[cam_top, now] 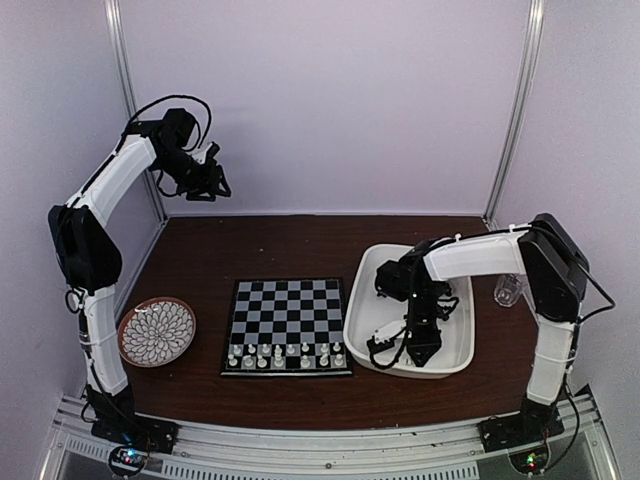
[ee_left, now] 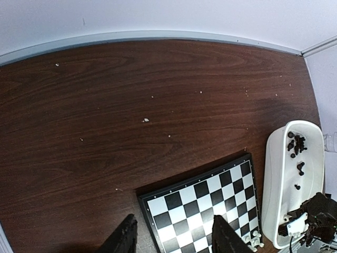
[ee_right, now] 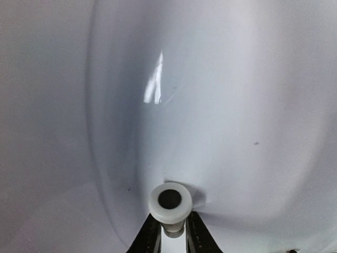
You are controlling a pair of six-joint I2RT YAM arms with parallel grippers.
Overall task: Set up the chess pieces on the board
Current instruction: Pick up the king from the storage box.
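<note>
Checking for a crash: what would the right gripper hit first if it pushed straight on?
The inside of the tray, right behind the white chess piece that the right gripper pinches; gap unclear.

Far rows of the board [cam_top: 288, 305] free from above, near two rows blocked by white pieces [cam_top: 285, 355], plate [cam_top: 157, 331] off its left, tray [cam_top: 357, 305] just beside its right crowded by the right arm [cam_top: 465, 257], table [cam_top: 300, 245] behind open.

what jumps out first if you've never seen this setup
The right hand, deep in the white rectangular plastic tray on the right, pinches a small white plastic chess piece. On the flat black-and-pale chequered chessboard in the middle, only the near edge holds tiny white pieces.
</note>
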